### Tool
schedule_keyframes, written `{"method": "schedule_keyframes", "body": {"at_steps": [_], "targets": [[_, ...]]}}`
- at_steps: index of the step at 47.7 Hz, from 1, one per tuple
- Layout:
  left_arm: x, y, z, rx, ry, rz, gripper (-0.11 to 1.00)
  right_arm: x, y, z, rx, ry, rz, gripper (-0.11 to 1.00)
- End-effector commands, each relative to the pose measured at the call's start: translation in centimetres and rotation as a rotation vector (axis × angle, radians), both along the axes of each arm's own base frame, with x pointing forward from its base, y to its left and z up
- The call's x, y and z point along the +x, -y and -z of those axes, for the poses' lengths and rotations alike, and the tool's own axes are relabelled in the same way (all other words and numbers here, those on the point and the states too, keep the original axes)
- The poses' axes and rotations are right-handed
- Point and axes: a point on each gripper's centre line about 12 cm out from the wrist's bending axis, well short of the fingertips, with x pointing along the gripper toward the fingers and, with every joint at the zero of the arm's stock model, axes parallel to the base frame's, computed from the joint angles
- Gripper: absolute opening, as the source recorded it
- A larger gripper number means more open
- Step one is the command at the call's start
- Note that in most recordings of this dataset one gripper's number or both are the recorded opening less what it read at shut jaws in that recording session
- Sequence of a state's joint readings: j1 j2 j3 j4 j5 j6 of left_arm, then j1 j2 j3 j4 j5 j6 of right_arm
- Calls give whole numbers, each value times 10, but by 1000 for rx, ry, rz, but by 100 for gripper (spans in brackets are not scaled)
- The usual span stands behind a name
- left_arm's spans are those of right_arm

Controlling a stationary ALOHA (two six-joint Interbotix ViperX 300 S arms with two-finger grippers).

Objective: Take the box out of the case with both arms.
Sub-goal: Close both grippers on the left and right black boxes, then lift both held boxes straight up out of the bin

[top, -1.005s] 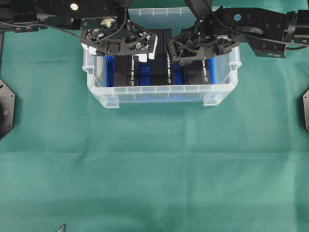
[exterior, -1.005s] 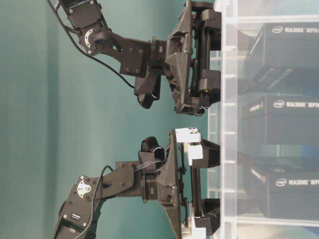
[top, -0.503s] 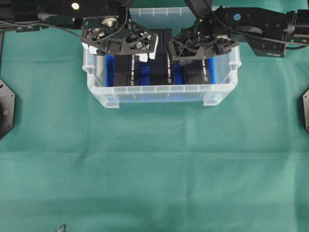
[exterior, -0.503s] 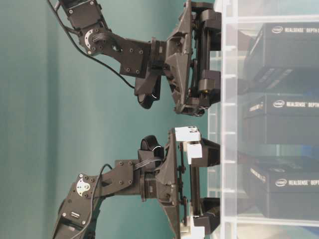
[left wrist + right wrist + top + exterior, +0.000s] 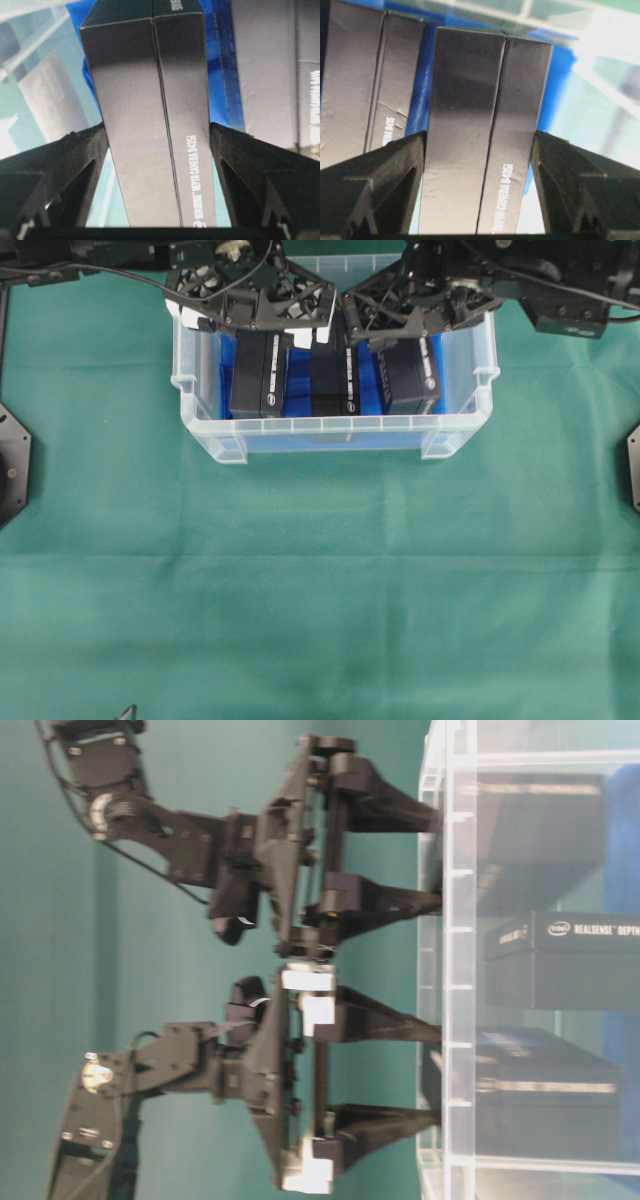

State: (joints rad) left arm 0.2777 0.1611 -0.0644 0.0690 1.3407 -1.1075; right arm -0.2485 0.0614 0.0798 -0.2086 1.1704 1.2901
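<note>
The clear case [image 5: 330, 432] stands at the back of the green cloth and holds three black boxes over its blue sheet [image 5: 300, 400]. My left gripper [image 5: 262, 340], the one with white parts, is shut on the left box [image 5: 260, 380]; both fingers press that box's [image 5: 150, 75] sides. My right gripper [image 5: 408, 340] is shut on the right box [image 5: 408, 375], whose sides [image 5: 485, 90] its fingers likewise touch. Both held boxes hang raised inside the case. The middle box [image 5: 330, 380] lies untouched on the bottom. From table level, the left gripper [image 5: 435, 1075] and right gripper [image 5: 435, 860] reach over the rim [image 5: 450, 970].
Green cloth [image 5: 320, 580] covers the table in front of the case. Black fixtures sit at the left edge [image 5: 12, 465] and right edge [image 5: 632, 465] of the overhead view. The case's side handles [image 5: 440, 445] jut out from the middle of its left and right ends.
Both grippers have risen with their boxes, and the two outer boxes have come up off the case bottom toward the rim. The middle box has stayed in place.
</note>
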Motion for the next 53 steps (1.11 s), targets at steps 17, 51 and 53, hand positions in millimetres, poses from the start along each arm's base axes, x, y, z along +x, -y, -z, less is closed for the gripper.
{"method": "schedule_keyframes", "body": {"at_steps": [17, 51, 53], "targets": [[0, 3, -101, 51, 154, 14, 66, -8, 4, -91, -82, 144, 3, 67], [-18, 8, -179, 64, 211, -1, 66, -21, 5, -175, -164, 209, -27, 67], [-20, 9, -182, 62, 210, -1, 66, -21, 4, -177, -164, 210, -28, 67]]}}
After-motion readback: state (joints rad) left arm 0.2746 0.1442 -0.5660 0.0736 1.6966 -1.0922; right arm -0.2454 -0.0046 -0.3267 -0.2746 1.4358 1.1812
